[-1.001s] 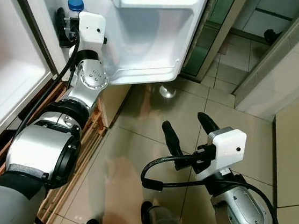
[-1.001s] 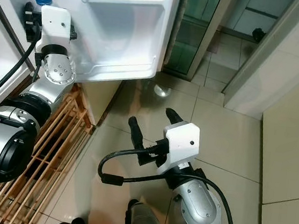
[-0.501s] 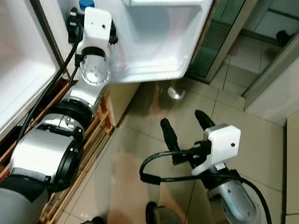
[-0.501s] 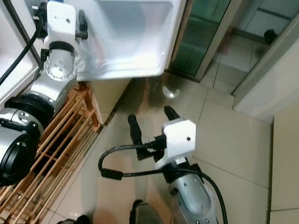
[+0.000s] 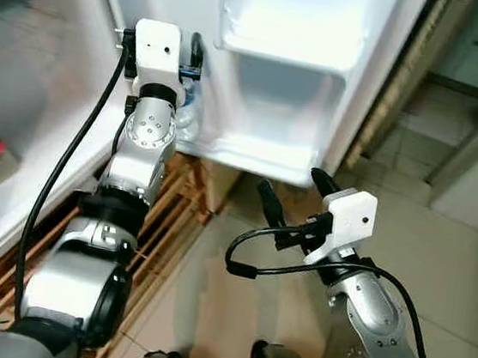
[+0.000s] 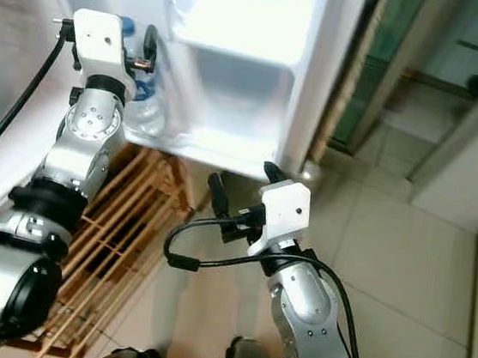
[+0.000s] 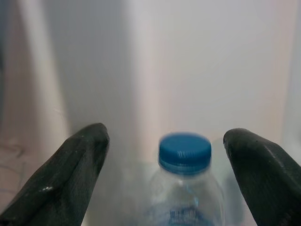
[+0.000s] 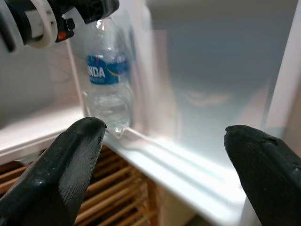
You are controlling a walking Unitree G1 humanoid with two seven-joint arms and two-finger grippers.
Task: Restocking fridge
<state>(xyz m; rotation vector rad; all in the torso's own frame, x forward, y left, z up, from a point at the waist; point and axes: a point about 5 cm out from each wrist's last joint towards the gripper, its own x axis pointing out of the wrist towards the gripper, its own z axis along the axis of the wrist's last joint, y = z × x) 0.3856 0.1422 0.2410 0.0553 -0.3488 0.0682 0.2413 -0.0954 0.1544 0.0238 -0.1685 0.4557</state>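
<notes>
The water bottle [image 8: 107, 80] is sitting between the left claw [image 7: 169, 169]'s fingers, which are standing spread wide apart and not touching it, so I'm guessing it's being let go at the fridge door shelf [image 5: 250, 154]. A second ago it looked gripped. Right claw [image 5: 293, 198] is hanging open, holding nothing, below the door.
</notes>
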